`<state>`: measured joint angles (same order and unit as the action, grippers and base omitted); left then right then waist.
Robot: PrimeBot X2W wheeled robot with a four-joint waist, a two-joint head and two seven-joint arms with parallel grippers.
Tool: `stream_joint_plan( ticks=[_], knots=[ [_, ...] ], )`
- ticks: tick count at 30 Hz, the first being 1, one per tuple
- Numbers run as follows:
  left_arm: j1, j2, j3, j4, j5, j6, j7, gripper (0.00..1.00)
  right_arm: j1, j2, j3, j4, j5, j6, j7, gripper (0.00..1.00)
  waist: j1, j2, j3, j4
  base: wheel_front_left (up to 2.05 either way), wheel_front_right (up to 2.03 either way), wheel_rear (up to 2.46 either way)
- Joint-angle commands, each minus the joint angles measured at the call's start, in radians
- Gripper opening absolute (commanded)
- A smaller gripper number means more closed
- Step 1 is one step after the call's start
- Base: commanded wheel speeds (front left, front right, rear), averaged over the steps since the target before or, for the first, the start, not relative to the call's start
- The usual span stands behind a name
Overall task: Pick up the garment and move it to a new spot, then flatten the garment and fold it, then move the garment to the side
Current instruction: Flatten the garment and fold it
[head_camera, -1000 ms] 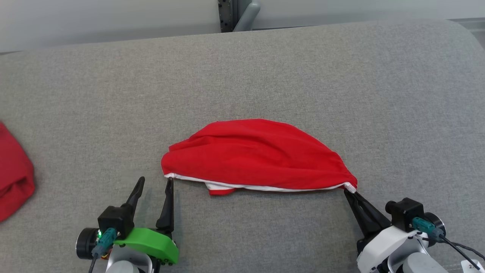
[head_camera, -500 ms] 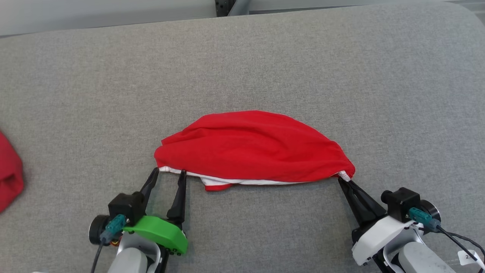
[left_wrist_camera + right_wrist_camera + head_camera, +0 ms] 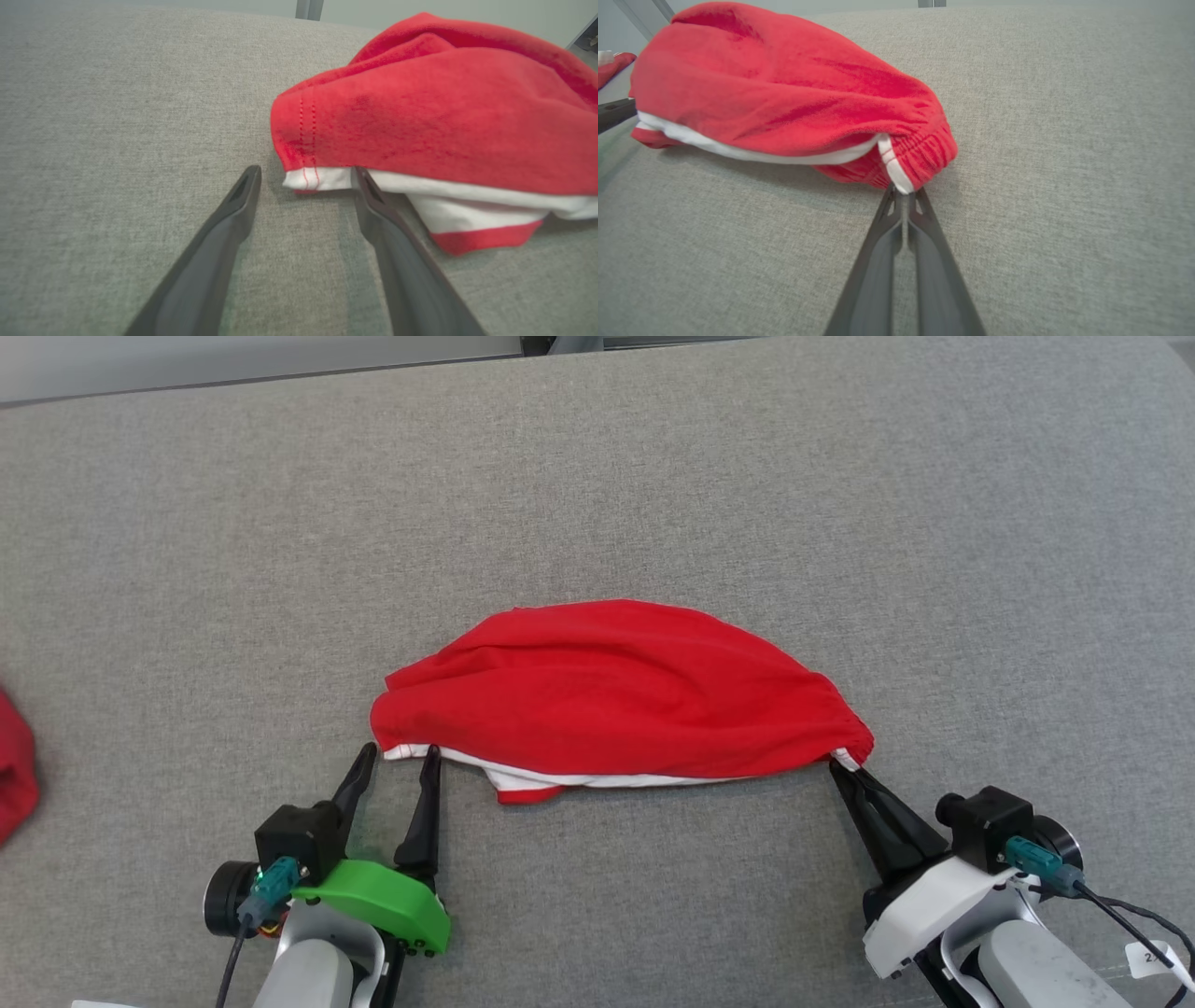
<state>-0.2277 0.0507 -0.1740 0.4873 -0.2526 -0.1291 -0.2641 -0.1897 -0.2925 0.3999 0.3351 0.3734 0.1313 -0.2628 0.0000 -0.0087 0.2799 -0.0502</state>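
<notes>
Grey fabric-covered counter (image 3: 597,476) carries the red garment (image 3: 616,695) bunched at its centre, neither flattened nor folded: the right pincer (image 3: 837,765) is clenched on its right hem corner, the left pincer (image 3: 400,749) stands released astride the left corner, and side placement is outstanding.

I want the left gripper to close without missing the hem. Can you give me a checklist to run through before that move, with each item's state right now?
1. Hold by the right gripper on the garment: ok, shut on its right corner.
2. Opening of the left gripper: ok, open.
3. The white hem corner between its tips: ok, but only barely.
4. Enough cloth in the bite: cannot tell.
5. Lie of the garment: not ok, bunched and domed.
6. The other red cloth apart from it: ok, far to the left.
</notes>
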Motion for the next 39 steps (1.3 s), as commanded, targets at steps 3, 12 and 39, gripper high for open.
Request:
stream_joint_plan(
  ticks=[3, 12, 39],
  knots=[
    [-0.017, 0.003, -0.005, -0.008, 0.009, -0.002, 0.000, 0.00, -0.013, 0.005, -0.002, -0.001, -0.005, -0.001, -0.003, 0.00, 0.0000, 0.0087, 0.003, -0.002, 0.00, 0.00, 0.00],
    [0.004, 0.006, -0.004, -0.095, -0.006, -0.002, 0.000, 0.00, -0.014, 0.021, -0.043, -0.030, 0.024, -0.001, -0.003, 0.00, 0.0000, 0.0087, -0.017, 0.016, 0.00, 0.00, 0.00],
    [-0.301, 0.298, -0.059, -0.358, -0.086, -0.002, 0.004, 0.00, -0.345, -0.113, 0.083, -0.257, 0.355, -0.001, 0.134, 0.00, 0.0000, 0.0087, -0.136, 0.116, 0.00, 0.00, 0.00]
  ],
)
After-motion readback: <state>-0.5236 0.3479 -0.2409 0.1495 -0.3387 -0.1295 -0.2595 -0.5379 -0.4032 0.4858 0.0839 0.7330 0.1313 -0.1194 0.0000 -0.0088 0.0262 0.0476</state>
